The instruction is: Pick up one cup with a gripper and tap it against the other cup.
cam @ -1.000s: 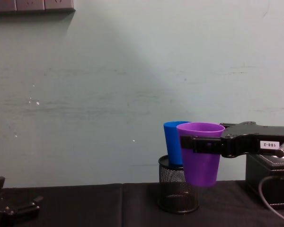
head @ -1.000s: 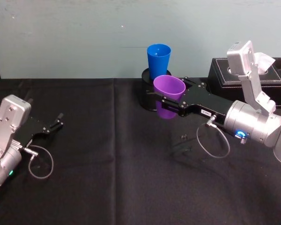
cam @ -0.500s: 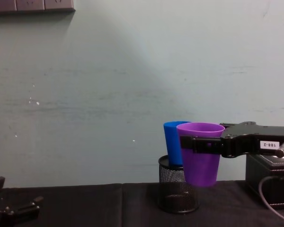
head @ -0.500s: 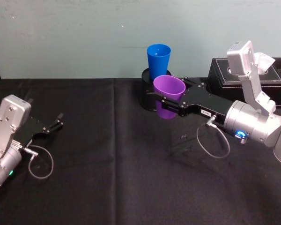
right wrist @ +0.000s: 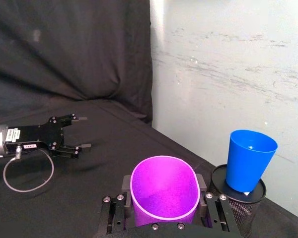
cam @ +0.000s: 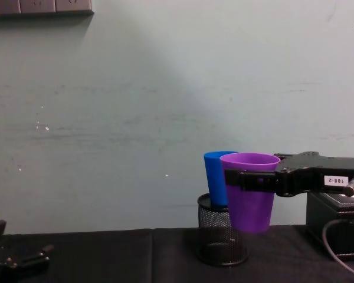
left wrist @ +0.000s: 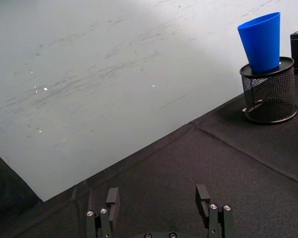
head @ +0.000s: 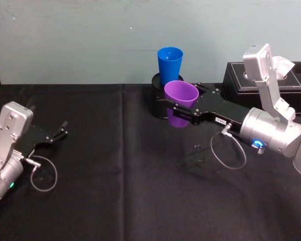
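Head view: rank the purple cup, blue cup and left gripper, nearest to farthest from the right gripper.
1. Purple cup, held in the right gripper.
2. Blue cup, just behind, on the mesh holder.
3. Left gripper, far off on the left.

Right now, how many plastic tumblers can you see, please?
2: the purple plastic tumbler in the right gripper, the blue plastic tumbler standing on the black wire-mesh holder.

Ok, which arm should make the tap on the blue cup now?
Right. The right tool is shut on the purple cup, held off the table just beside the blue cup on the mesh holder. The left tool sits open and empty at the table's far left.
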Robot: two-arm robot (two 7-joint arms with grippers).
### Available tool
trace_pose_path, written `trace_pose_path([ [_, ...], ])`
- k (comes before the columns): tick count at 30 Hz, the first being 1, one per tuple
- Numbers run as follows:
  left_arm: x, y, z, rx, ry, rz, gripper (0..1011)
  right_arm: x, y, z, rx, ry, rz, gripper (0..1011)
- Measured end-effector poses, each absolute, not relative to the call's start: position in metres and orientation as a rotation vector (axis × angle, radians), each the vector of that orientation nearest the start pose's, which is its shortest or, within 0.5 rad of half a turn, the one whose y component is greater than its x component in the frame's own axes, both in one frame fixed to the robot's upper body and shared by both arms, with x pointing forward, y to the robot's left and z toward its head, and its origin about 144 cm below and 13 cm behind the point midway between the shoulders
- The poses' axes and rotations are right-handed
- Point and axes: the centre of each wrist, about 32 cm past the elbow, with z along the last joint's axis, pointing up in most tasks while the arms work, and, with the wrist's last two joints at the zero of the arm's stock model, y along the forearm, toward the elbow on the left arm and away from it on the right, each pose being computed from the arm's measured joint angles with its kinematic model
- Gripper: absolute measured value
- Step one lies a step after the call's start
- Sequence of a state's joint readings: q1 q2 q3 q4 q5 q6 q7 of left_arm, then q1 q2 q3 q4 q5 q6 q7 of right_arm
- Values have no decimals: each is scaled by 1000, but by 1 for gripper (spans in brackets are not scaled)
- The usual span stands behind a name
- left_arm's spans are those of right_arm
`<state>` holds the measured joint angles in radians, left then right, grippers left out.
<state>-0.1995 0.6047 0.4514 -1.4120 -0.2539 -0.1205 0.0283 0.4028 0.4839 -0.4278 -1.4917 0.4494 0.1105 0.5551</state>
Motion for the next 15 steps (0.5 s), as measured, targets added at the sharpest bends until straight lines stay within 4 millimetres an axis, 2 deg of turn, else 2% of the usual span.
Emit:
trace_pose_path([
  [15,489,310,1140,304,-285,1248,1000,542,-258,1235,-108,-92,-692,723],
])
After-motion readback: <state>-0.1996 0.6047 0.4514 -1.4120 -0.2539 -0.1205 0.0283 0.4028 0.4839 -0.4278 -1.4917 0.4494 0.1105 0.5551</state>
